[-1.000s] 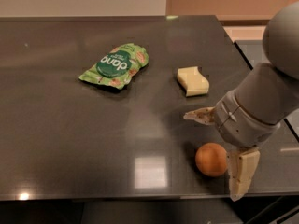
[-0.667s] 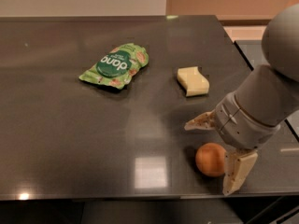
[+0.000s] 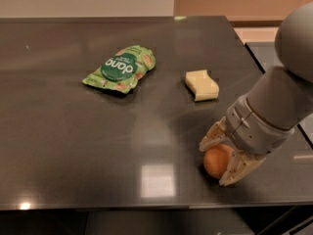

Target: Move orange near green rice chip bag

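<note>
The orange (image 3: 215,161) rests on the dark table (image 3: 73,151) near its front right edge. My gripper (image 3: 214,164) is over it, with one pale finger (image 3: 211,138) on its far side and the other (image 3: 236,169) on its near right side; both press against the fruit. The green rice chip bag (image 3: 120,68), a crinkled light-green pouch with a dark round logo, lies flat at the far left of centre, well apart from the orange and the gripper.
A pale yellow wavy-edged block (image 3: 201,85) lies between the bag and the gripper, towards the right. The table's right edge (image 3: 254,67) and front edge (image 3: 146,205) are close to the gripper. My grey arm (image 3: 281,102) fills the right side.
The gripper has stayed in place over the orange, and its fingers have drawn together onto it. The orange, bag and block lie where they were.
</note>
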Tool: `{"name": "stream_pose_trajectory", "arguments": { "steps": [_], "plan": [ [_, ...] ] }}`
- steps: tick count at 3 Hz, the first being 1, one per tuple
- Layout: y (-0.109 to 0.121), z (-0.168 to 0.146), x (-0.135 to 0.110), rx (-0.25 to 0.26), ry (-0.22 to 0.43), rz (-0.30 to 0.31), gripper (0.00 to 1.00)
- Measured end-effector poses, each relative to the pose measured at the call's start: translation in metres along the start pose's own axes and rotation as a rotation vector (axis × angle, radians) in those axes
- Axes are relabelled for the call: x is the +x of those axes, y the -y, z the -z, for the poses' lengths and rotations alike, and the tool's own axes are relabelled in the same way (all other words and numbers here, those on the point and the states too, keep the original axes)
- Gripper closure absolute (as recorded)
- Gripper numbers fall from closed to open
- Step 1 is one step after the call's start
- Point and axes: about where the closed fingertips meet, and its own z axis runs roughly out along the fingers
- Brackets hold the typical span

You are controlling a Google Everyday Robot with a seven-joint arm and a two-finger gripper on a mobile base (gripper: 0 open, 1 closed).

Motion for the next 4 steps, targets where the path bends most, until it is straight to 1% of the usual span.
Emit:
{"name": "stream_pose_trajectory", "arguments": {
  "steps": [1, 2, 3, 4],
  "plan": [
    [0.017, 0.012, -0.002, 0.023, -0.018, -0.032, 0.87],
    [0.051, 0.026, -0.011, 0.072, -0.042, -0.085, 1.00],
    [0.091, 0.032, -0.028, 0.127, -0.021, -0.132, 1.00],
    [0.135, 0.036, -0.042, 0.179, 0.030, -0.207, 1.00]
  ]
}}
